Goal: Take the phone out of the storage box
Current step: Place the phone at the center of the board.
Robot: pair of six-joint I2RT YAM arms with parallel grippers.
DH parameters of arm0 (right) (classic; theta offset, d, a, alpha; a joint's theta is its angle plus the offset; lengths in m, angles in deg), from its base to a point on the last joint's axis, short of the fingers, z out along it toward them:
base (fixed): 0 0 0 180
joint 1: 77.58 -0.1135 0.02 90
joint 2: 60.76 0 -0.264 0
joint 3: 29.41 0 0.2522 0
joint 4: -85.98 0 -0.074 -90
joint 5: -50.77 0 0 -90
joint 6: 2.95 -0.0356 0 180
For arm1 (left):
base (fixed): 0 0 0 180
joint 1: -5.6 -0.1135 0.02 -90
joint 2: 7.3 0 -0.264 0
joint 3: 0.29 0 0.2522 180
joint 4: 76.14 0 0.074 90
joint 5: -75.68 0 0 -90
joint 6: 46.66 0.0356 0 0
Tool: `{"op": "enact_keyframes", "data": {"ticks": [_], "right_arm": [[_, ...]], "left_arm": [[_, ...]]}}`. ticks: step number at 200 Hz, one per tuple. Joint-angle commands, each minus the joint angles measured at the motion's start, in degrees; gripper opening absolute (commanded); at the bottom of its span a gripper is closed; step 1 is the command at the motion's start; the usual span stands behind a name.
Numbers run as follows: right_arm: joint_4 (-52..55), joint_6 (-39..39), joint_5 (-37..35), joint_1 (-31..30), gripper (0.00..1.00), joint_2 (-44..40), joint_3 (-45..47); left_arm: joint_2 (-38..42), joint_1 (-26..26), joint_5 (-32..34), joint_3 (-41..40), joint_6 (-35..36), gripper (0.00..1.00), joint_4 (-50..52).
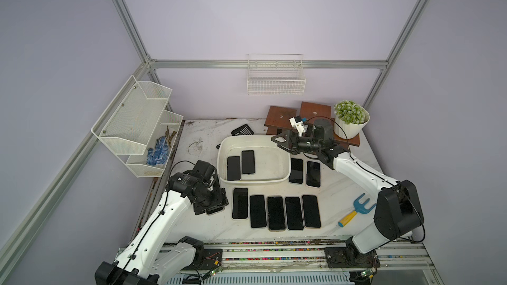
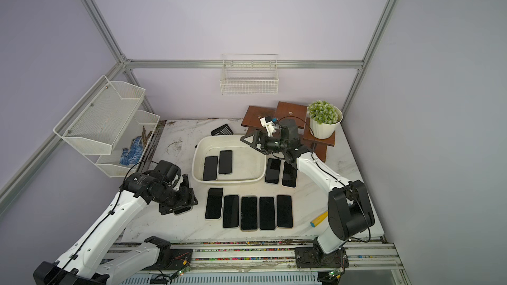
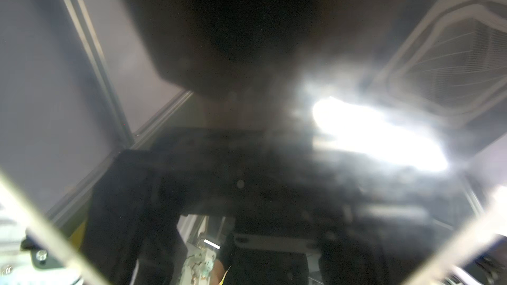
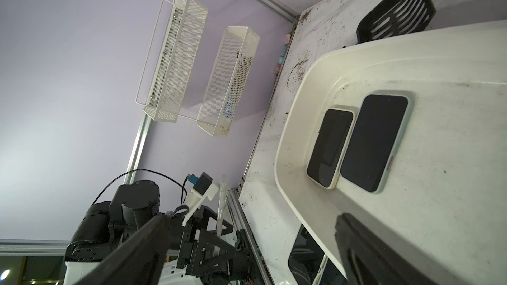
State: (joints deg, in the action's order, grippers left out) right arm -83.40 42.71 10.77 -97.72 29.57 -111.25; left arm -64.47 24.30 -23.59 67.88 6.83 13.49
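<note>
Two phones lie flat and screen up in the storage box (image 1: 255, 181), toward the left arm's side. The larger phone (image 4: 375, 143) and the smaller phone (image 4: 329, 148) sit side by side, long edges touching.

The right gripper (image 1: 277, 142) hovers over the box's far corner on its own side, with its jaws spread wide and nothing between them. Take the larger phone, since it's nearer you. It looks like there is no finger room on the touching edge, so nudge it clear of the smaller one first, or pinch it across the short ends. Come straight down, keep off the rim, and lift level.

The left gripper (image 1: 212, 206) is holding a phone above the table (image 1: 216, 211) beside the row of phones (image 1: 275, 212). I take it to be gripping, though the left wrist view is just blur and glare. Keep it moving, to set the phone down.
</note>
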Motion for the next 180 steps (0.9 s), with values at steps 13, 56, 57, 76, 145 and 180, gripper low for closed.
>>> {"op": "enact_keyframes", "data": {"ticks": [13, 56, 57, 76, 145, 180], "right_arm": [[1.96, 2.89, 0.8, 0.72, 1.0, -3.81, 2.53], [2.38, 3.28, 0.97, 1.07, 1.0, -5.74, 4.44], [2.4, 3.33, 0.98, 1.07, 1.0, -5.8, 4.48], [3.04, 3.66, 0.81, 1.25, 1.0, -6.92, 5.17], [5.78, 5.31, -0.5, 2.25, 1.0, -12.27, 8.58], [5.39, 5.36, -1.63, 3.04, 1.0, -14.72, 10.73]], "left_arm": [[2.84, 1.98, 1.75, -4.22, -4.28, 0.42, 1.15], [-0.73, 2.15, 0.32, -8.62, -3.29, 0.42, -3.57], [-0.96, 2.14, 0.27, -8.71, -3.21, 0.42, -3.73], [-5.67, 2.18, 0.49, -9.06, -1.7, 0.43, -6.39], [-19.34, 2.15, 0.95, -6.58, 1.7, 0.45, -12.49], [-22.75, 2.13, 0.4, -6.93, 1.73, 0.57, -13.62]]}}
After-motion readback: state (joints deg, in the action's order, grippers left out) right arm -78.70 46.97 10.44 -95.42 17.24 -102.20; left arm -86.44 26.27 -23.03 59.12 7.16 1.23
